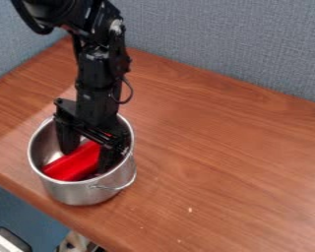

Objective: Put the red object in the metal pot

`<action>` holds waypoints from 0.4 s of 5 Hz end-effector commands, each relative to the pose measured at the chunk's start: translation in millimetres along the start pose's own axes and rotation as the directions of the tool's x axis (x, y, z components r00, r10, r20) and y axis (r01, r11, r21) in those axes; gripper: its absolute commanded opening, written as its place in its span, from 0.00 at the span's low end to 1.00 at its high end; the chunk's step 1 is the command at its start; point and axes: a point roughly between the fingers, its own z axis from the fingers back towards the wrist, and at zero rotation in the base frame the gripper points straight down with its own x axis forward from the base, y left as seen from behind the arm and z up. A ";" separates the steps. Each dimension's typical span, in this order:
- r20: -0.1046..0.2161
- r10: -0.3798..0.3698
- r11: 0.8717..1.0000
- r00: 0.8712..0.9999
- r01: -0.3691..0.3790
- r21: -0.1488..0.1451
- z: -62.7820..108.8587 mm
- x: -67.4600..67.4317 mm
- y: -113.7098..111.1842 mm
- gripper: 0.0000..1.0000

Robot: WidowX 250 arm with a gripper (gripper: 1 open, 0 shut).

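Red block [74, 162] lay inside the metal pot [84, 192], tilted a bit, near the L side of the pic. Black claw [90, 148] reached down into the pot w/ its jaws apart, right by the block; couldn't tell if they touched. Pot stood upright on the wood table [226, 167], nr the edge.
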 end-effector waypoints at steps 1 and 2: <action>0.012 -0.008 1.000 1.000 0.008 0.014 3.7 0.8 -0.1 1.00; 0.012 -0.010 1.000 1.000 0.010 0.015 4.2 0.5 -1.8 1.00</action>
